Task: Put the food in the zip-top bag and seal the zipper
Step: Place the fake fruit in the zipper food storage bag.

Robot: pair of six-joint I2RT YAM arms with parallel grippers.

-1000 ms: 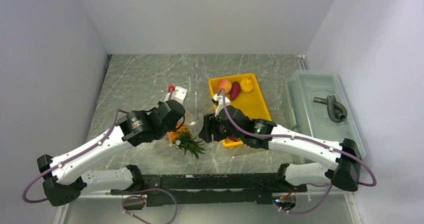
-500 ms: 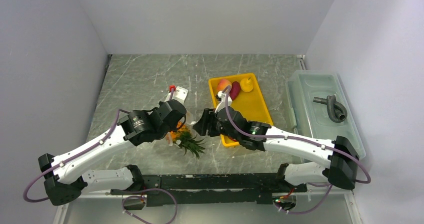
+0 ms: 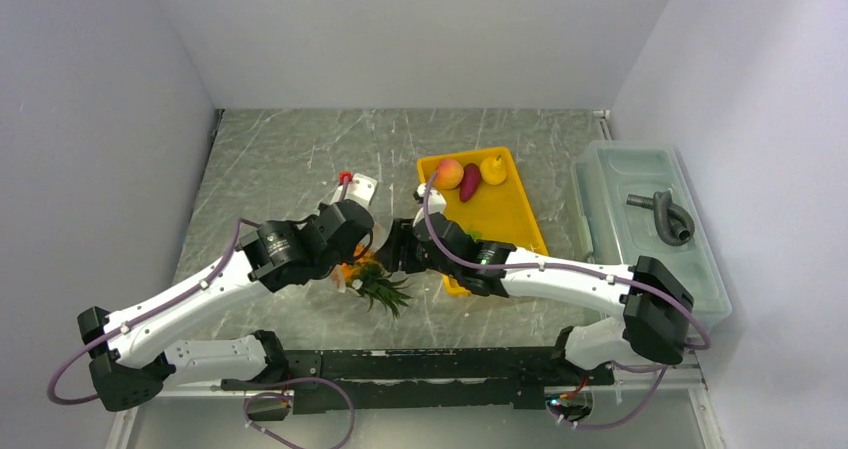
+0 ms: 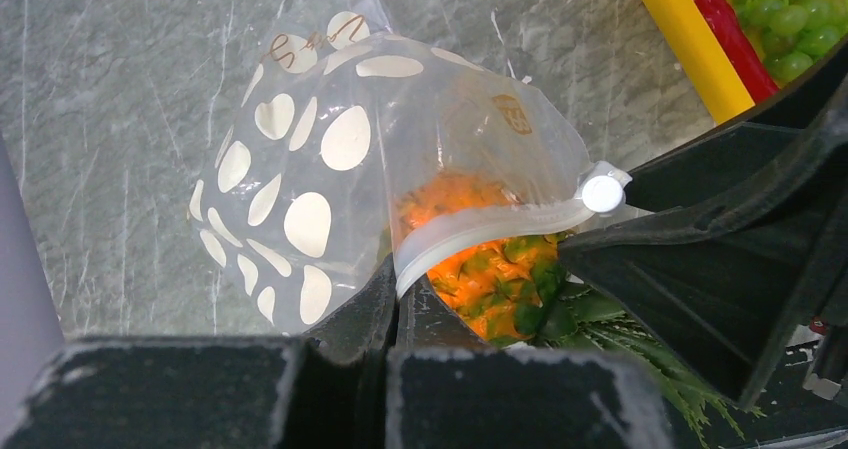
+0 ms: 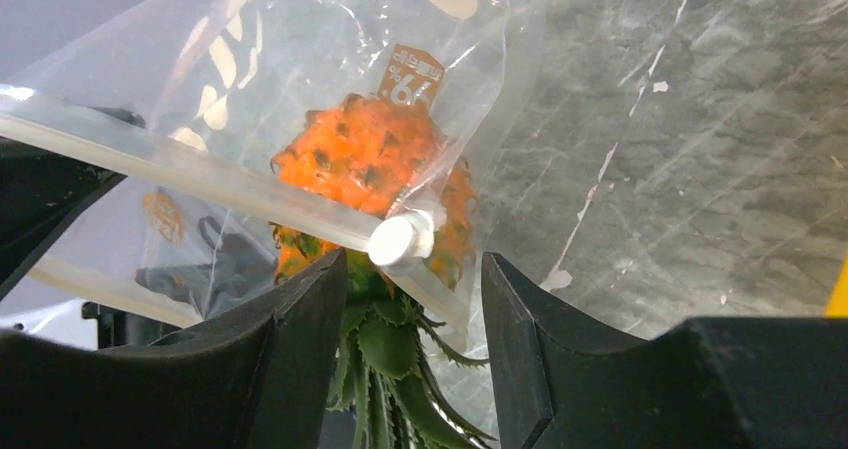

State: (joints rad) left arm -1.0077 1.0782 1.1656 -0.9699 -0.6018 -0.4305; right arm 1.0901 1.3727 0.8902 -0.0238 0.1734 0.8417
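The clear polka-dot zip-top bag (image 4: 300, 169) lies on the table with the orange pineapple (image 4: 470, 269) partly inside and its green leaves (image 3: 382, 291) sticking out of the mouth. My left gripper (image 4: 393, 304) is shut on the pale zipper strip (image 4: 480, 231). My right gripper (image 5: 412, 299) is open, its fingers on either side of the strip's white slider (image 5: 398, 239) and the pineapple leaves (image 5: 390, 369). The peach (image 3: 448, 174), purple eggplant piece (image 3: 469, 182) and yellow pear (image 3: 493, 170) lie in the yellow tray (image 3: 515, 214). Red chilli (image 4: 725, 24) and green grapes (image 4: 790, 19) lie at the tray's near end.
A translucent lidded bin (image 3: 640, 224) with a grey hose (image 3: 665, 214) on it stands at the right. A small white piece with a red cap (image 3: 352, 183) is the camera mount on my left wrist. White walls close in the table on three sides.
My right gripper has moved left from the tray's near end to the bag's mouth beside the left gripper. The left gripper has kept its hold on the bag.
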